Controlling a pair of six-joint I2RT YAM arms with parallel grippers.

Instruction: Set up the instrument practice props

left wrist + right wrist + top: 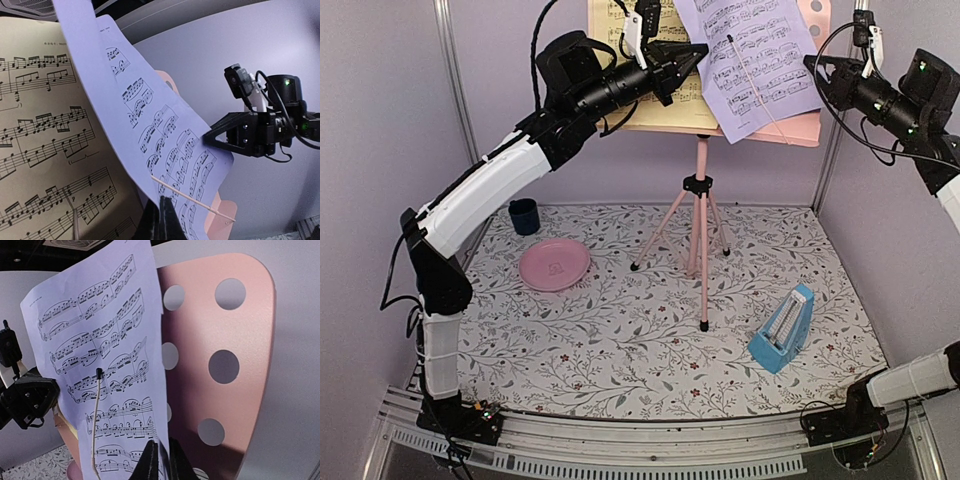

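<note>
Lavender sheet (100, 355) stands before the pink perforated desk (250, 405); right jaws nearly together at its right edge.

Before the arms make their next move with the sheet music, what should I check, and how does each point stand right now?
1. Hold: right gripper shut on the right edge of the lavender sheet: ok.
2. Hold: left gripper shut at that sheet's left edge; whether it pinches paper: cannot tell.
3. The lavender sheet straight and flat on the desk: not ok; it is tilted and overlaps the yellow sheet.
4. The yellow sheet resting on the desk: ok.
5. The music stand upright on three legs: ok.
6. The metronome upright, apart from the legs: ok.
</note>
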